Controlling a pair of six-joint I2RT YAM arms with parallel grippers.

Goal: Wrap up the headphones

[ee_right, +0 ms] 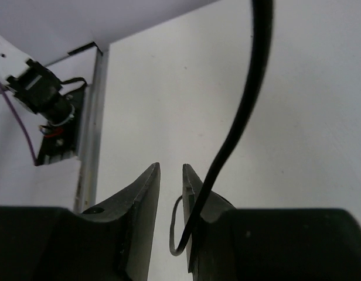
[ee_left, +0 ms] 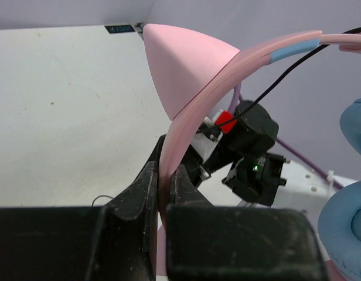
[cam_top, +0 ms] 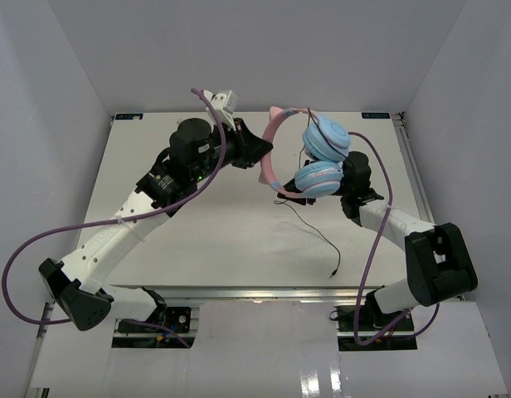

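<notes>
The white tabletop [cam_top: 197, 240] fills the top view, and its near edge runs along a metal rail just beyond the two arm bases. The pink-banded, cat-eared headphones with round light-blue ear cups [cam_top: 322, 139] are held up over the far right-centre of it, between the two arms. Their headband stands as an arc whose long axis runs from far to near. It bulges toward the left arm and opens toward the right arm, with one cup farther back and one nearer.

The left gripper [ee_left: 166, 172] is clamped on the headband just below one pink cat ear [ee_left: 180, 64]. Its own black body hides the band below the grip.

From above, the right gripper [ee_right: 171, 175] is mostly hidden behind the nearer cup. In its wrist view the jaws stand almost together with a thin slit between them. The thin black cable [ee_right: 251, 88] crosses the right-hand finger, blurred and cut off at the top edge. The jaws do not pinch it.

In the top view the cable trails down from the cups across the tabletop toward the near edge. It ends in a small plug [cam_top: 332, 272] lying flat, too small to make out.
</notes>
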